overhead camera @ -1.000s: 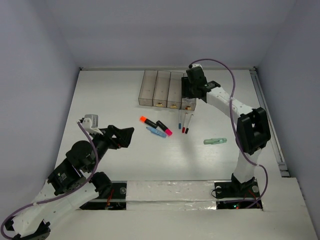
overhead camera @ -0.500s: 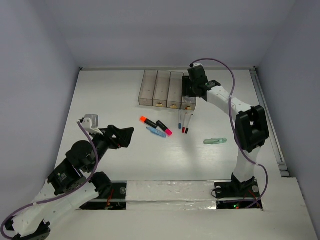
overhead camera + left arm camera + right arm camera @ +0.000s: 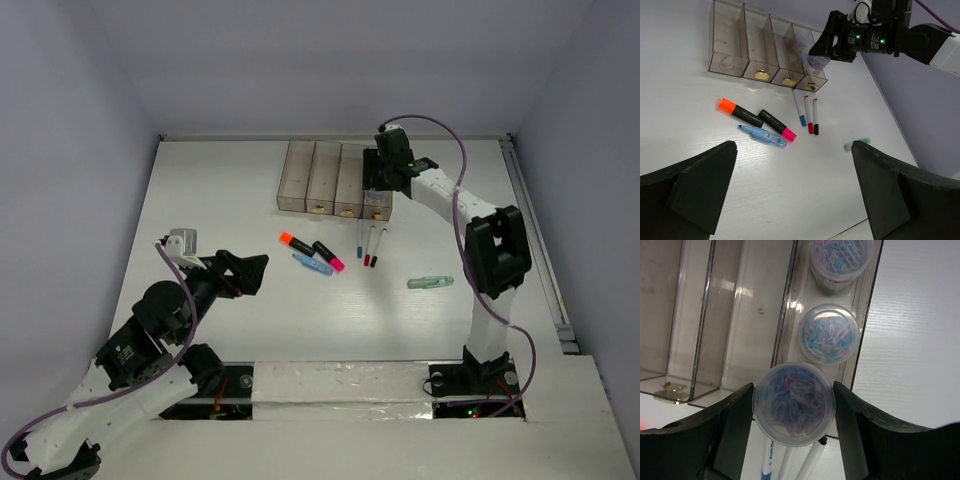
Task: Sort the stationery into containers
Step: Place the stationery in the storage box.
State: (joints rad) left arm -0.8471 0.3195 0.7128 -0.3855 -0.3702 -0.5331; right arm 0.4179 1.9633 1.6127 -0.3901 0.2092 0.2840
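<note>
Nothing here can be read.
The tan tabs (image 3: 760, 75) on the near fronts of the bins (image 3: 729, 64), the black barrels of the orange highlighter (image 3: 740, 113) and pink highlighter (image 3: 776, 125), and the clear top of the round pot (image 3: 793, 404) carry no lettering I can make out; anything there is too small or blurred.

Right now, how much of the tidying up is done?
Done: two pots sit in the rightmost bin. In hand: the right gripper holds a third pot over that bin. Still to go: the orange highlighter, pink highlighter, blue marker, three thin pens and green marker lie on the table. The left gripper is open, holding nothing.
</note>
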